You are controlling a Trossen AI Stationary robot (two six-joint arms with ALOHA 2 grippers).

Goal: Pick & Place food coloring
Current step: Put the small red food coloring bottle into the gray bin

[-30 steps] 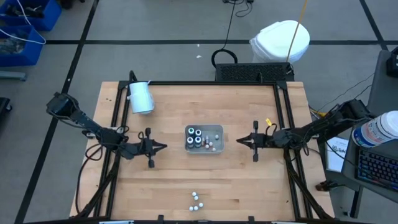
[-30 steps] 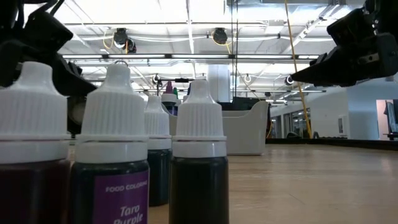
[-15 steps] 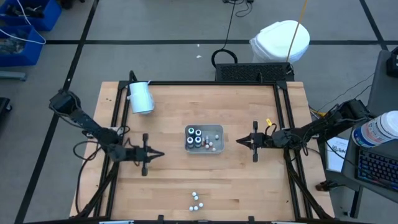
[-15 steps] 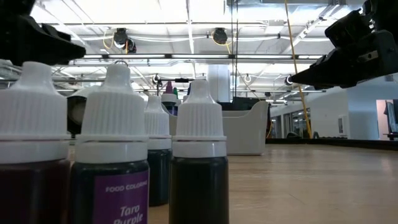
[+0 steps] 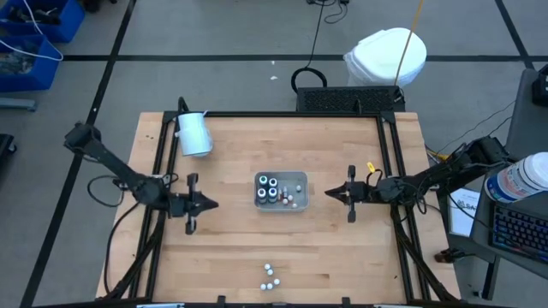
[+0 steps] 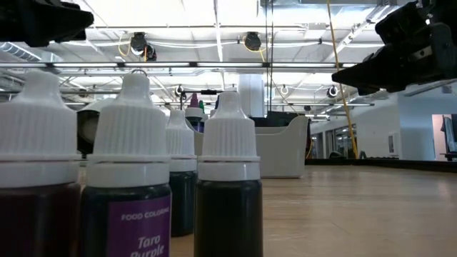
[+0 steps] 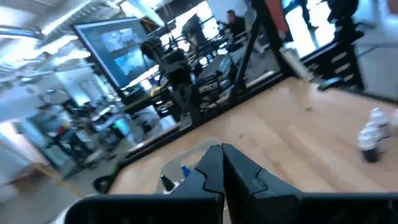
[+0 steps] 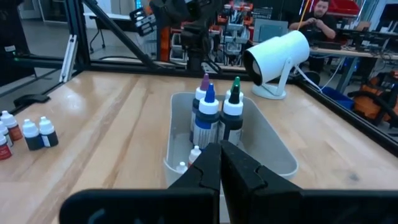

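Pale grey rectangular plastic tray (image 5: 281,192) at the centre of the light wooden table (image 5: 342,248), holding four dark round food coloring bottles (image 5: 269,190) upright and tiny white ones beside them. A few more small white-capped bottles (image 5: 270,276) stand apart at the near edge. Left gripper (image 5: 211,204) clenched, empty, left of the tray. Right gripper (image 5: 330,194) clenched, empty, just right of the tray. White cylindrical lamp (image 5: 193,133) at far left.
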